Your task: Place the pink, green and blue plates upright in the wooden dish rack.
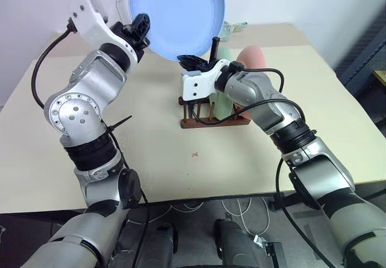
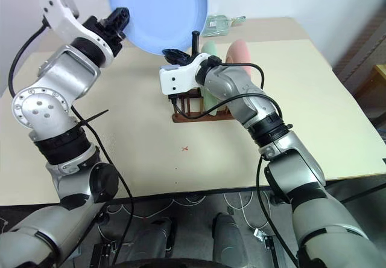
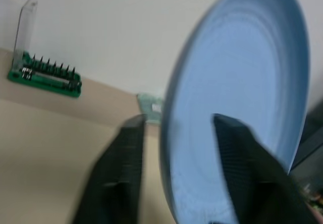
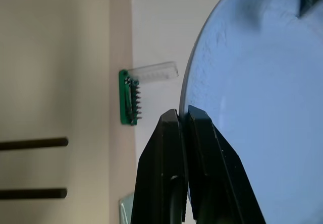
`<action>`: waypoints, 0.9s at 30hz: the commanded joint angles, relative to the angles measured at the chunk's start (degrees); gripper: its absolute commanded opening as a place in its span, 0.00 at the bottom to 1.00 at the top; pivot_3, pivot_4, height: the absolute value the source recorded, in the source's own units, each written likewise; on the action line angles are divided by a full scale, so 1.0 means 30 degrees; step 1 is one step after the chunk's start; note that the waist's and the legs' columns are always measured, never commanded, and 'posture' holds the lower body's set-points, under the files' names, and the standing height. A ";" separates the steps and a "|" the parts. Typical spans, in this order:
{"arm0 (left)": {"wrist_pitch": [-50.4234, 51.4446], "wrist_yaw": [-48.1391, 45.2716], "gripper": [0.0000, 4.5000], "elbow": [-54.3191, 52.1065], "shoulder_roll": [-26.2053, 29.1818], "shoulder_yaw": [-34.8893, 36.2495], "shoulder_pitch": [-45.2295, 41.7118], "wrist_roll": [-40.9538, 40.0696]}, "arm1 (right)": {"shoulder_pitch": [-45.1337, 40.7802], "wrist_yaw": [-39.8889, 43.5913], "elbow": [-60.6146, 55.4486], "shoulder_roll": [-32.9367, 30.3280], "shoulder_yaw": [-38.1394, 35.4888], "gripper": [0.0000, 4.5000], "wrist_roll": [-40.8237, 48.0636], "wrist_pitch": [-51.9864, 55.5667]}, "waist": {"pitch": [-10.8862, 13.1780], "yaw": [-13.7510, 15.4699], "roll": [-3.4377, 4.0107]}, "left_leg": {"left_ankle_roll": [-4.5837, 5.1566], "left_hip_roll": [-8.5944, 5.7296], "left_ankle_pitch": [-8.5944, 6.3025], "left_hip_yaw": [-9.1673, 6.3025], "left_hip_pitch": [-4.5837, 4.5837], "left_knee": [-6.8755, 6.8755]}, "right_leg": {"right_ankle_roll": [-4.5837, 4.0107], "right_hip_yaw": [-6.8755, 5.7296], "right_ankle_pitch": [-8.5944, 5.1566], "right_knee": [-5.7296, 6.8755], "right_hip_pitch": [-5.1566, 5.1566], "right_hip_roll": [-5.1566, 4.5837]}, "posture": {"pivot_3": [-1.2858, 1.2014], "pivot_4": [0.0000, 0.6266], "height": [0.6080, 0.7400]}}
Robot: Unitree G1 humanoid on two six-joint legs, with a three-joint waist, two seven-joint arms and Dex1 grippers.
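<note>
Two grippers meet at the blue plate [image 1: 178, 14], which you have raised well above the tabletop [image 1: 151, 159], tilted on edge with its hollow face toward the camera. Your right gripper [image 4: 184, 115] has its fingers clamped on the plate's lower rim, as the right wrist view shows plainly. Your left gripper [image 3: 174, 128] sits at the plate's left edge with its fingers spread: one finger lies on each side of the rim, and a gap shows between the outer finger and the plate, so it straddles the rim rather than pinching it.

Just below and behind your right gripper, the wooden dish rack [image 1: 208, 120] rests on the tabletop. The green plate [image 1: 224, 57] and the pink plate [image 1: 252, 57] stand upright in it, side by side, the pink one farther to your right.

Beyond the rack, at the far edge of the tabletop, you can see a green tool holder [image 4: 130, 98] with a clear lid standing open.
</note>
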 commanded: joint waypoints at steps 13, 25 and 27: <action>-0.6183 -0.4754 0.89 0.3241 0.6812 0.1567 0.4034 0.3721 | 0.1356 0.4027 -0.6584 0.4035 -0.4438 0.00 1.0857 0.5488 | -0.0005 -0.0171 0.0033 | 0.0001 0.0014 -0.0001 0.0002 0.0027 -0.0039 | -0.0003 0.0013 0.0000 0.0013 -0.0007 0.0020 | 0.52 0.24 1.00; -1.0083 -1.1737 0.89 0.1548 0.7617 -0.4368 1.2039 0.8103 | 0.4085 0.2285 -1.3551 0.7515 -0.7840 0.00 2.2128 1.7996 | -0.0010 0.0392 0.0023 | 0.0090 0.0014 -0.0052 -0.0042 0.0004 -0.0035 | -0.0039 -0.0001 0.0016 0.0018 -0.0021 0.0019 | 0.52 0.24 1.00; -1.0008 -1.2173 0.89 0.1360 0.7416 -0.4898 1.2432 0.8247 | 0.4476 0.1240 -1.3724 0.7966 -0.8442 0.00 2.3349 1.9443 | -0.0009 0.0395 0.0025 | 0.0087 0.0016 -0.0050 -0.0040 0.0003 -0.0044 | -0.0041 0.0001 0.0016 0.0031 -0.0037 0.0021 | 0.52 0.24 1.00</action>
